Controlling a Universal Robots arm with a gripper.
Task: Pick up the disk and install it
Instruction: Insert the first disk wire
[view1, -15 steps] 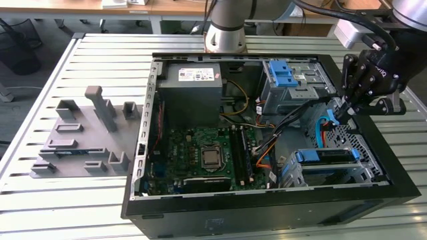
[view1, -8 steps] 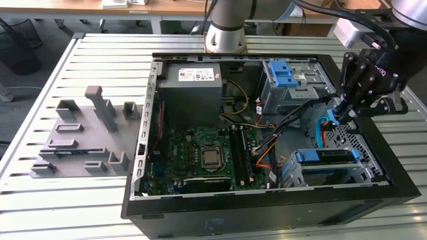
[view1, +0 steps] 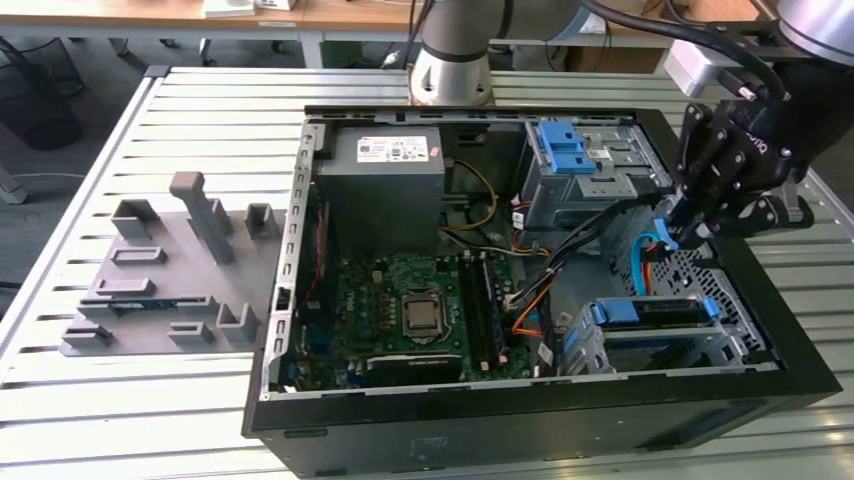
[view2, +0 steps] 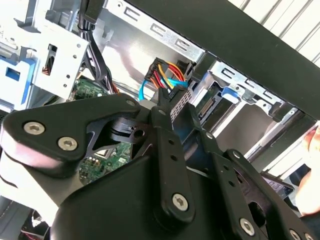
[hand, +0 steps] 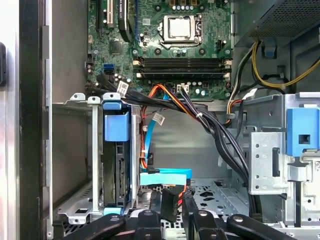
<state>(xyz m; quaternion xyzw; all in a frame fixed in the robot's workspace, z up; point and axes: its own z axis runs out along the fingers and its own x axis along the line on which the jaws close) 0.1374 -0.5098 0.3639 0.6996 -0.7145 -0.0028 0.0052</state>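
The motherboard (view1: 407, 305) is green. Beside it, the disk (view1: 650, 312) has a blue carrier, and the computer case (view1: 534, 425) around it is black.

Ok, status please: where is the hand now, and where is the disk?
Hand shut on black cable connector, low inside the case. Disk sitting in the drive cage, blue bracket showing. Cable bundle crossing beside the hand.

A slatted metal table (view1: 160, 400) stands on grey floor (view1: 74, 110), with wooden desks (view1: 334, 14) behind.
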